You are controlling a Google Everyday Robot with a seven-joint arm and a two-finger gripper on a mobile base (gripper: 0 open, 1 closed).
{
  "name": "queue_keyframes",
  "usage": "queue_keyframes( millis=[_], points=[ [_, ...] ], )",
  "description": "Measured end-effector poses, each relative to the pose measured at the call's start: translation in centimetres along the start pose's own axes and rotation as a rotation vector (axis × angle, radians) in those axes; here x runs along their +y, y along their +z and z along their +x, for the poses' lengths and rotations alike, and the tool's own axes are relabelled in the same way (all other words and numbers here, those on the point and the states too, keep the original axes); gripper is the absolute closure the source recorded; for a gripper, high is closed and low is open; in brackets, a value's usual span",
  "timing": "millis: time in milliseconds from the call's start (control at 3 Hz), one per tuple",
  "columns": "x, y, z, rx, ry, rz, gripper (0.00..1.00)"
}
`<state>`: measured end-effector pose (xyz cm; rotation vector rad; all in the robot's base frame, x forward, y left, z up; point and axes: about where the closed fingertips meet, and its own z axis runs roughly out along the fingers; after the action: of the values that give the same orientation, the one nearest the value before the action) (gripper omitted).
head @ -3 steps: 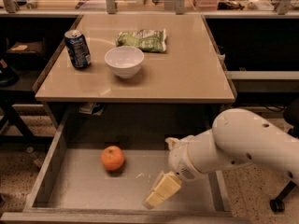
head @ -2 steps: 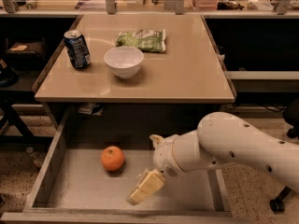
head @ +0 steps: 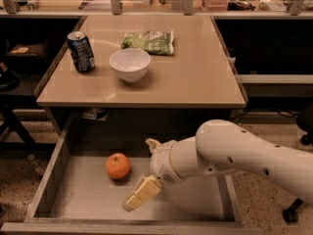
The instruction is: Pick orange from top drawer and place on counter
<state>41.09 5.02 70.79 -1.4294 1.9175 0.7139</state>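
Note:
The orange [head: 118, 166] lies on the grey bottom of the open top drawer [head: 88, 199], left of middle. My gripper [head: 139, 194] hangs over the drawer just right of and a little nearer than the orange, not touching it, its cream fingers pointing down and left. The white arm reaches in from the right. The beige counter [head: 186, 77] stands above the drawer.
On the counter stand a blue soda can [head: 81, 51] at the left, a white bowl [head: 129, 65] next to it, and a green snack bag [head: 148, 41] behind the bowl. The drawer's low side walls [head: 50, 173] flank the orange. Dark shelves stand to both sides.
My gripper and arm have moved left across the drawer, closing on the orange. The orange has not moved.

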Motion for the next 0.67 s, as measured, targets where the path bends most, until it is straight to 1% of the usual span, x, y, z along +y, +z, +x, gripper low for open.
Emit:
queue_keyframes(
  millis=[333, 667],
  points=[
    [0.1, 0.7, 0.0, -0.010, 0.008, 0.004, 0.00],
    [-0.4, 3.1, 0.0, -0.034, 0.013, 0.031, 0.00]
  ],
)
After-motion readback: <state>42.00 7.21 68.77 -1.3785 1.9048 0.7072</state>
